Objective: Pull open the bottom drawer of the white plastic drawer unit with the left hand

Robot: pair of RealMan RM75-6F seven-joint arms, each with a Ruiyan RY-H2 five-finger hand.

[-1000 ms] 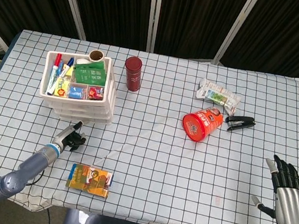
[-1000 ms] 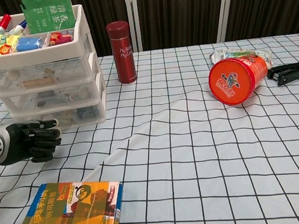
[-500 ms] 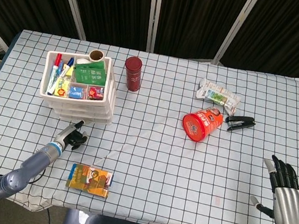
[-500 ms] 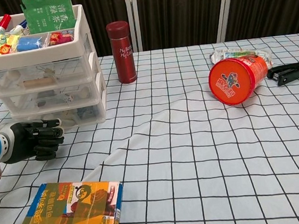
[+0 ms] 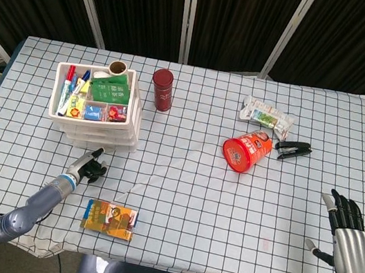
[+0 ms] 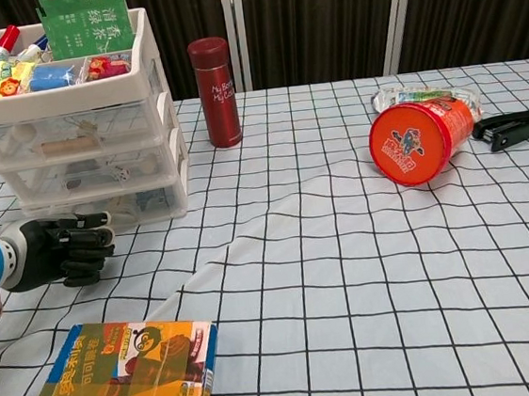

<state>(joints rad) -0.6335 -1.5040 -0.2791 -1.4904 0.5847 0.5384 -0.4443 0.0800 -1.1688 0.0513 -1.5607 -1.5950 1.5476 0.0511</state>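
The white plastic drawer unit (image 5: 96, 117) (image 6: 88, 141) stands at the table's back left, with pens and packets in its top tray. Its bottom drawer (image 6: 119, 206) is closed. My left hand (image 5: 86, 167) (image 6: 57, 251) hovers just in front of the bottom drawer with its fingers curled in, its fingertips at the drawer front. My right hand (image 5: 348, 234) is at the table's near right edge, fingers spread, holding nothing.
A colourful box (image 5: 109, 219) (image 6: 127, 373) lies just in front of my left hand. A dark red flask (image 5: 162, 90) (image 6: 215, 92) stands right of the unit. An orange canister (image 5: 245, 150), a snack packet (image 5: 266, 115) and a black stapler (image 5: 293, 149) lie at the right.
My left hand has crept slightly closer to the bottom drawer front. The drawer has not moved. The right hand has stayed still.
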